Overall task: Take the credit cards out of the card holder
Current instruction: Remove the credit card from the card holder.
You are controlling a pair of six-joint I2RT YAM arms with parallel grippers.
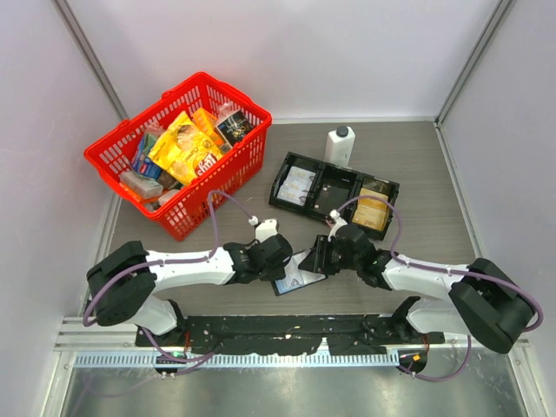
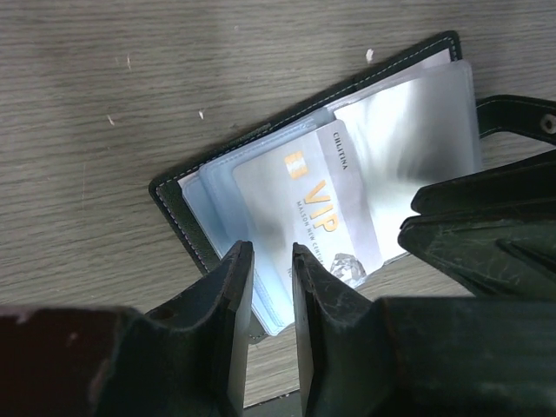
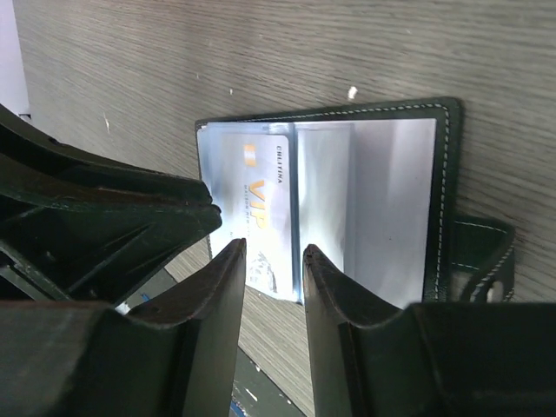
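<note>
The card holder [image 1: 300, 278] lies open on the surface [image 1: 417, 156], a silver VIP card [image 2: 323, 217] poking from its sleeve [image 2: 408, 113]. The left gripper [image 2: 271, 269] and right gripper [image 3: 274, 261] hang at the holder's edge, jaws narrowly apart, the right's astride that card. Extraction appears to be in hand; next comes a firm pinch and a straight pull.

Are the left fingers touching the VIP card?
Cannot tell. Left wrist view: left fingers straddle the edge of the card holder beside the VIP card, but they hide any contact.
</note>
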